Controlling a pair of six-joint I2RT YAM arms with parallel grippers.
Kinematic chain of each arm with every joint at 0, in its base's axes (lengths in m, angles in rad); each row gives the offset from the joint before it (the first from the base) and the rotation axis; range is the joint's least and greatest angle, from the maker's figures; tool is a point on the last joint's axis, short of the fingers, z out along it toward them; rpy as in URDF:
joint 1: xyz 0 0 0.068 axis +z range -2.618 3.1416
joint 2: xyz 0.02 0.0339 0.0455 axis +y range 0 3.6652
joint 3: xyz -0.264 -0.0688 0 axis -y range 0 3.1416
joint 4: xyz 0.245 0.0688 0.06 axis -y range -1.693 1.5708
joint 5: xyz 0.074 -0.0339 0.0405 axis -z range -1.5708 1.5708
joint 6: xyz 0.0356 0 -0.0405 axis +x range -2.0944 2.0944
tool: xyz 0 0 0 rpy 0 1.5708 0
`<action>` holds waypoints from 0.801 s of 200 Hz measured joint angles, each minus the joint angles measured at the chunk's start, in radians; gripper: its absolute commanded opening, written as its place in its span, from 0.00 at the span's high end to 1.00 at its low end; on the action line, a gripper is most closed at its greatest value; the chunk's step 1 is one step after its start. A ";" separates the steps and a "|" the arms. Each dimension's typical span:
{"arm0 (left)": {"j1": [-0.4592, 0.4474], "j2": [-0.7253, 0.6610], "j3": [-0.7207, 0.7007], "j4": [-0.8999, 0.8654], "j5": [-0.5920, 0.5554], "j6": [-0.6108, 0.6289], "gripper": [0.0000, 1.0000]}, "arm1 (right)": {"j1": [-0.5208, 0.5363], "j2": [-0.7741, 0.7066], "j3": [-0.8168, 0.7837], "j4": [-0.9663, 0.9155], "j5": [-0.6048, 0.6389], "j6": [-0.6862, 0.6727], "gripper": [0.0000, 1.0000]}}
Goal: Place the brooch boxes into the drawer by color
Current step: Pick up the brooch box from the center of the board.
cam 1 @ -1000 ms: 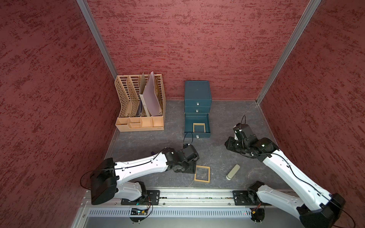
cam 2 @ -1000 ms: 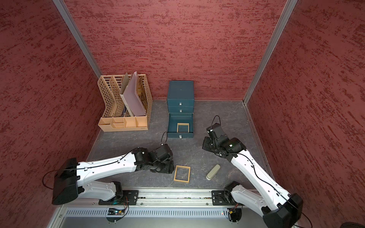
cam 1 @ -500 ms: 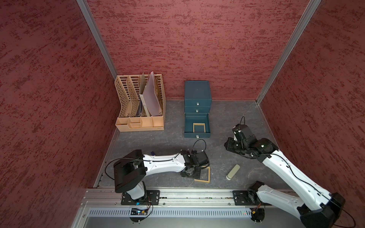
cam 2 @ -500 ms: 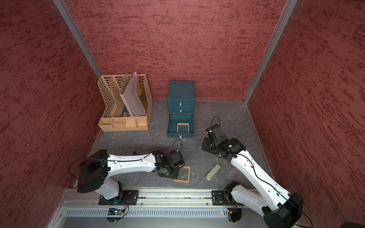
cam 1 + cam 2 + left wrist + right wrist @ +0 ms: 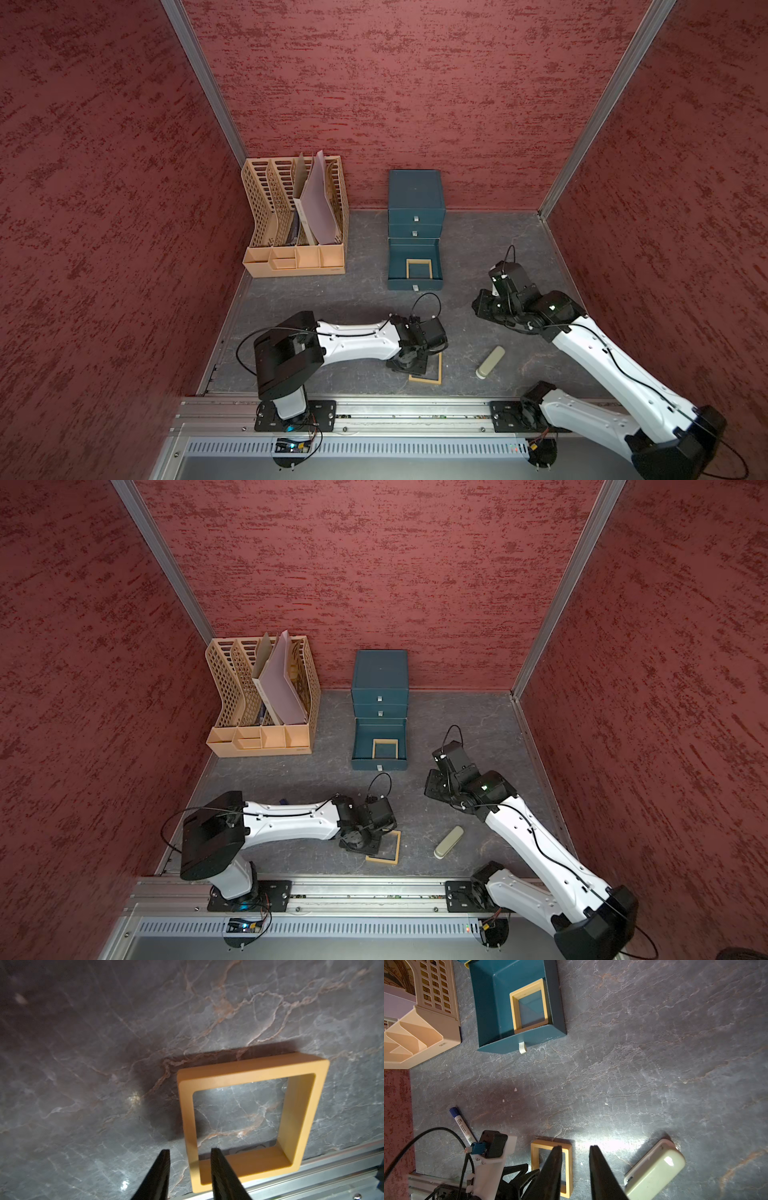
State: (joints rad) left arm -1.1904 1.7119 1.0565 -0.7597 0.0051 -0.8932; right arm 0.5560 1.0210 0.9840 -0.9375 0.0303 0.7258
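Nearest the rail (image 5: 332,1167), our left claw (image 5: 190,1150) points down at the marbled table (image 5: 83,1053) with its jaws narrow, straddling one side of a tan-yellow brooch box (image 5: 249,1073). One finger stands inside the clear centre and the other outside the bar. A sliver of table shows between that outer finger and the bar, so we see no clamp on it. The rest of the box lies on the table just beyond the claw's tips. Beside this claw, toward our right arm, a pale green cylinder (image 5: 490,361) lies on its side, apart from the box. A blue-capped marker (image 5: 460,1124) lies by the left arm, back from its claw. Farther out, our right claw (image 5: 576,1146) hovers above the table, jaws narrow with nothing between them; the cylinder is below and a little to one side of it. Beyond both claws the bottom drawer (image 5: 414,284) of the dark teal drawer chest (image 5: 415,193) is pulled open, and a second tan-yellow brooch box (image 5: 514,1012) rests inside against the drawer's front wall. The two upper drawers are closed. Farthest off, well to the left claw's side of the chest, stands a tan file rack (image 5: 259,199) with sheets in it.
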 measured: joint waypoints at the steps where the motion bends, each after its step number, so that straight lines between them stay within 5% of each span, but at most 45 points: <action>1: 0.000 0.000 0.000 0.000 0.000 0.000 0.68 | 0.000 0.000 0.000 0.000 0.000 0.000 0.73; 160: 0.000 0.030 0.013 -0.003 -0.010 0.016 0.83 | 0.005 0.004 0.000 0.000 0.000 0.001 0.75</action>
State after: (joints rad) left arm -1.1908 1.7420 1.0698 -0.7628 -0.0051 -0.8776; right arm 0.5606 1.0248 0.9840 -0.9375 0.0303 0.7269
